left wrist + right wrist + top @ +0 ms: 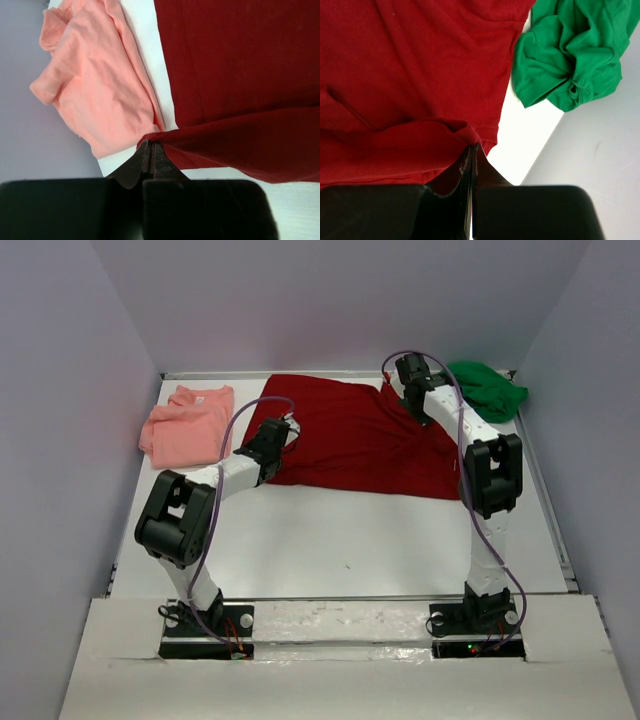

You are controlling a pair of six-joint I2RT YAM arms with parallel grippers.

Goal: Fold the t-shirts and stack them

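Overhead view, read from the bottom of the frame upward. Both arms rise from the lower edge of the white table (340, 550).

At mid-frame the dark red t-shirt (350, 440) lies spread across the table's centre.
- **Left gripper** (287, 428): meets the shirt's left edge. In its wrist view the jaws are fully closed, pinching a pulled-up fold of red cloth.
- **Right gripper** (425, 418): meets the shirt's upper right corner. Its jaws are likewise pressed together on a bunched fold of the red hem.

Farther back, the salmon pink t-shirt (188, 423) lies rumpled at upper left, just beside the red one. The bright green t-shirt (490, 390) is crumpled at upper right, against the table's far corner. Neither is touched by a gripper.
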